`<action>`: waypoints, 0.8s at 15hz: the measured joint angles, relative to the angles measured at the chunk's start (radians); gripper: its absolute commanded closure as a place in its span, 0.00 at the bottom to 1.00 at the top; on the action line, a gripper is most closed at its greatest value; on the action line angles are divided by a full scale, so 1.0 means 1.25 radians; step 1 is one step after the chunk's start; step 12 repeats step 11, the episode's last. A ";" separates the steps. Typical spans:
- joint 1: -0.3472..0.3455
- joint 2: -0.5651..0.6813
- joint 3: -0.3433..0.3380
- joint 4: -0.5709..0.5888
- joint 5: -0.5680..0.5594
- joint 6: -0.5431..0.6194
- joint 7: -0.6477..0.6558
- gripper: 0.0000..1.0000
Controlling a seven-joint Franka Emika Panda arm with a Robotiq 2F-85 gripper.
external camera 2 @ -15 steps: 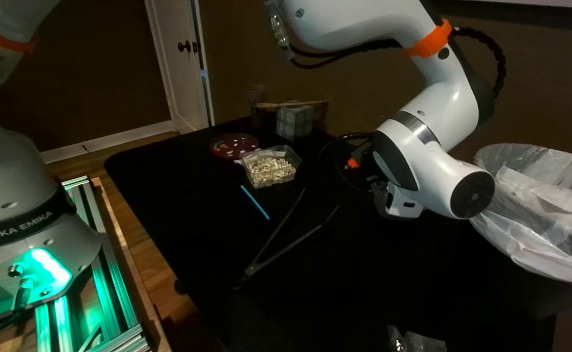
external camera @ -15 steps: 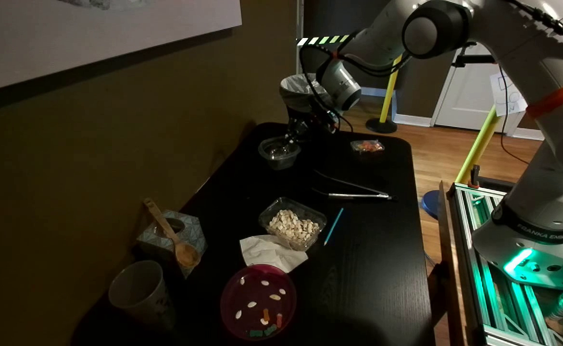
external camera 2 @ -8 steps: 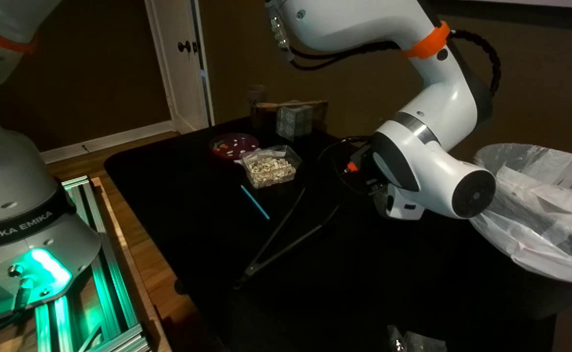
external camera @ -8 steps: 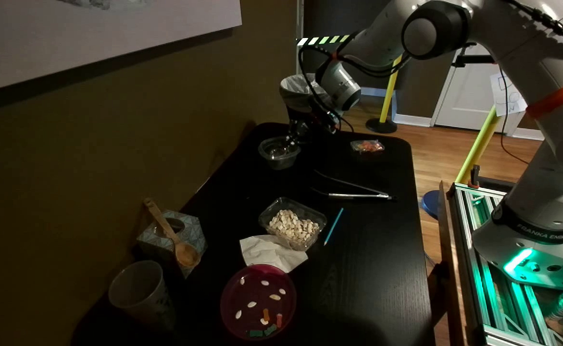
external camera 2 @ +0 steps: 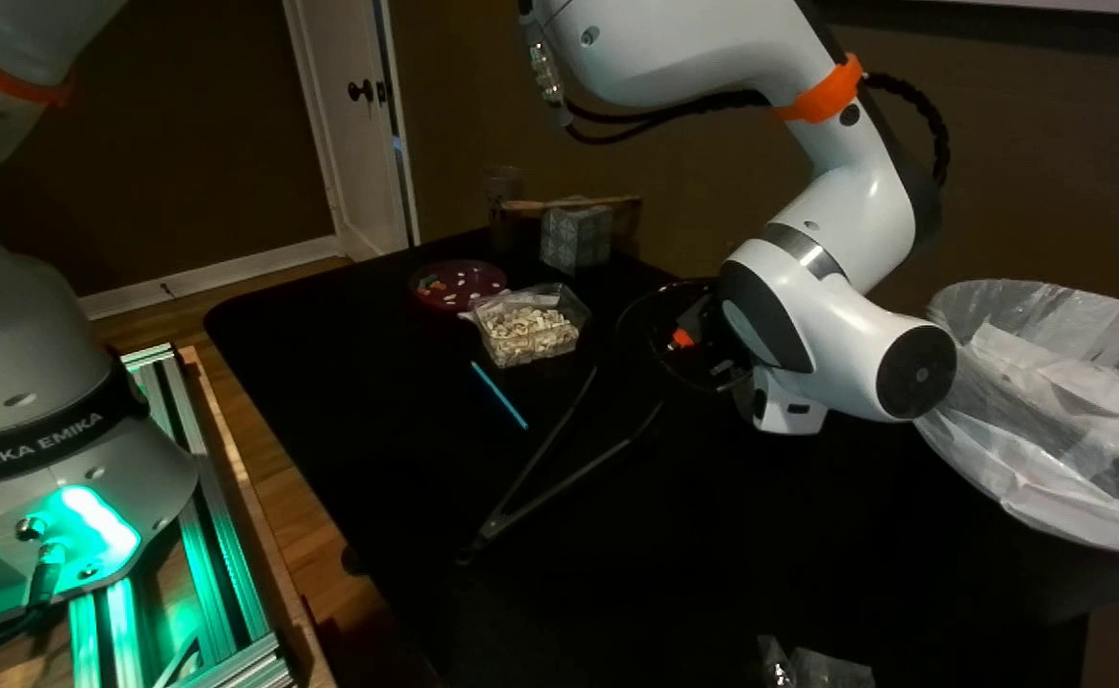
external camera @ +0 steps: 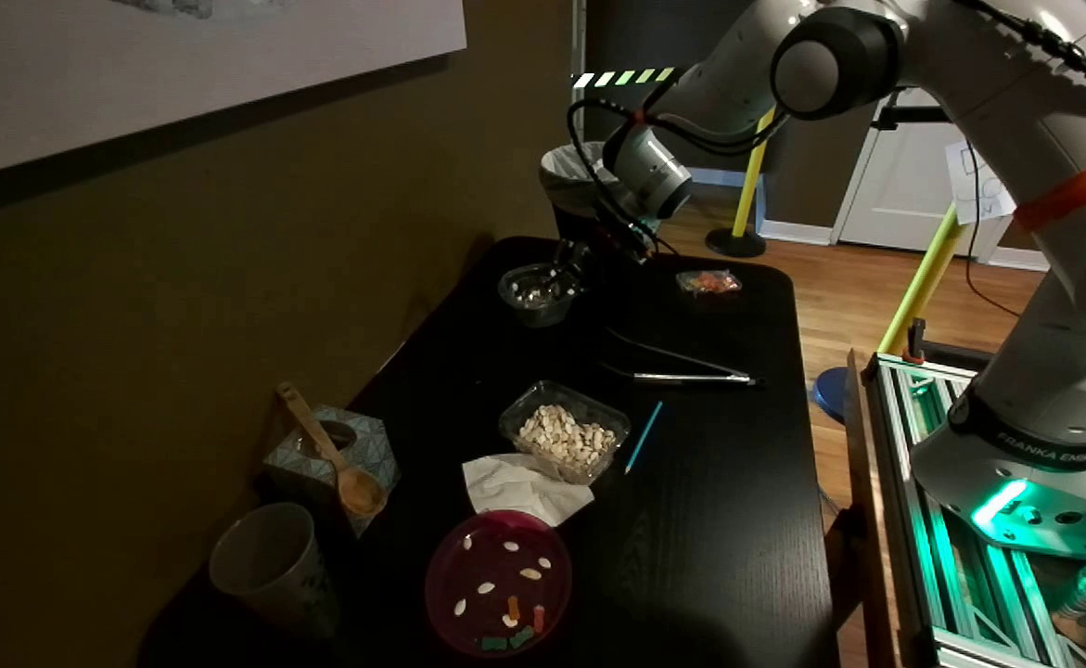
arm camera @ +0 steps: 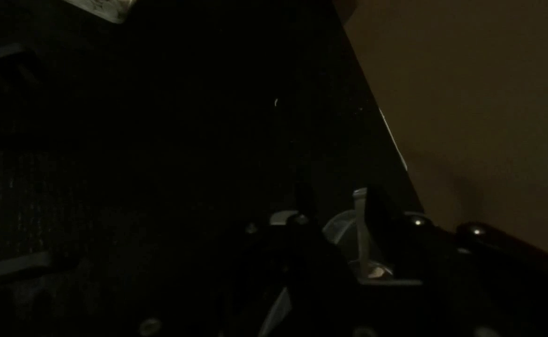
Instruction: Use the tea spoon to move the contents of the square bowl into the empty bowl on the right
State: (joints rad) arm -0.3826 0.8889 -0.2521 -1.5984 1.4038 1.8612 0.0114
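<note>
PLACE lab-like | robot arm (external camera: pixel 1025 130) on metal frame (external camera 2: pixel 220 545) | barrier tape (external camera: pixel 623 78) | wood floor (external camera: pixel 828 311)

1. Holds the big white arm (external camera 2: pixel 693 53) up high, bent in the middle.
2. Glows bright green at the base (external camera: pixel 1053 478).
3. Slants the wrist (external camera 2: pixel 836 334) down low in both exterior views.
4. Hangs the dark gripper (arm camera: pixel 333 203) below the wrist.
5. Has the two fingers (arm camera: pixel 362 224) a little apart, with a gap between.

White arm (external camera 2: pixel 807 277) had rounded links (external camera 2: pixel 702 53), black end caps (external camera 2: pixel 917 373), orange bands (external camera 2: pixel 824 93), ribbed black cable (external camera 2: pixel 914 94); base ring (external camera: pixel 1043 448) read FRANKA EMIKA, green light (external camera 2: pixel 96 521) below.
</note>
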 measured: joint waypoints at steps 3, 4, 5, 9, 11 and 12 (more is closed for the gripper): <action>0.002 -0.002 0.004 0.000 0.000 0.000 -0.011 0.12; 0.002 -0.004 0.006 0.000 -0.001 0.000 -0.017 0.06; 0.002 -0.007 0.010 0.000 -0.002 -0.005 -0.027 0.00; 0.001 -0.032 0.022 -0.012 -0.055 -0.129 -0.085 0.00; 0.002 -0.051 0.028 -0.032 -0.100 -0.207 -0.128 0.00; 0.002 -0.051 0.028 -0.032 -0.100 -0.207 -0.128 0.00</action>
